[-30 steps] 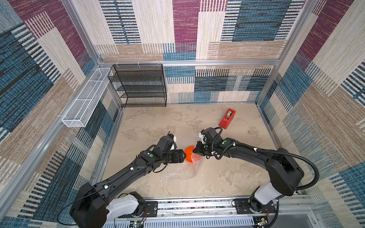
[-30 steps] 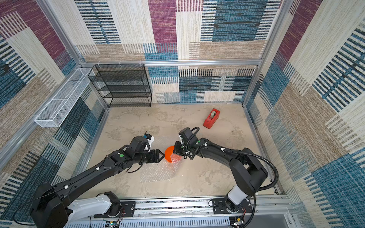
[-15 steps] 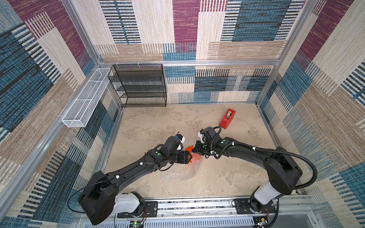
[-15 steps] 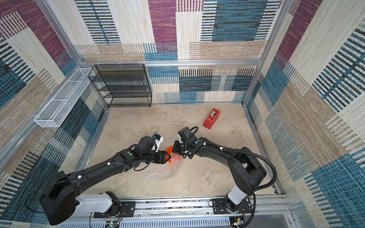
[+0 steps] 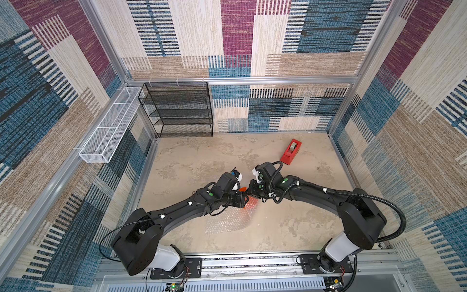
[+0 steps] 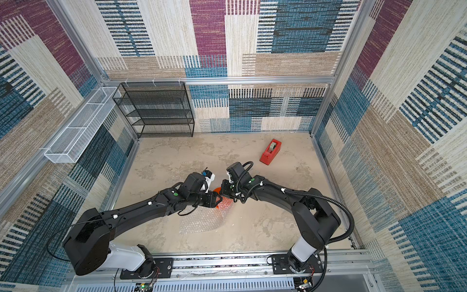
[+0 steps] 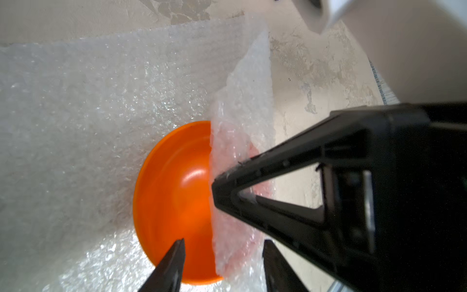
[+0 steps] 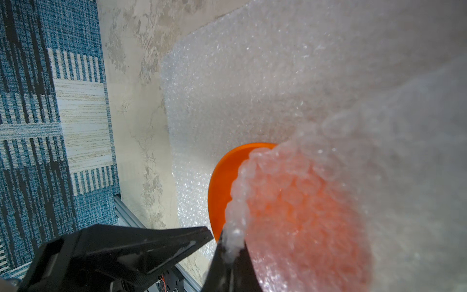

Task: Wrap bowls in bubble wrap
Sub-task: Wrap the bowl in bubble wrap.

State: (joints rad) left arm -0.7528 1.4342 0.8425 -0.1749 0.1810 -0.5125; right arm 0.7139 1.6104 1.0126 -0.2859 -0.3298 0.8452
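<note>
One bowl (image 7: 174, 192), glossy orange and smooth, sits on the clear bubble wrap (image 7: 75, 113) mid-table (image 5: 192, 161), half under a folded-over flap (image 7: 242, 121). Judged light, rigid, slippery. Wrap judged soft, crinkly, springy; best pinched at an edge. Flap edge is clamped in the right gripper (image 8: 228, 242). The left gripper (image 7: 223, 249) has jaws apart, straddling flap and bowl rim.

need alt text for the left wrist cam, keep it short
An orange bowl sits on a sheet of bubble wrap, with one flap of the wrap raised over part of the bowl and pinched at its edge by the shut right gripper. The left gripper is open, its fingertips straddling the flap's edge. Mottled beige tabletop shows beyond the sheet.
</note>
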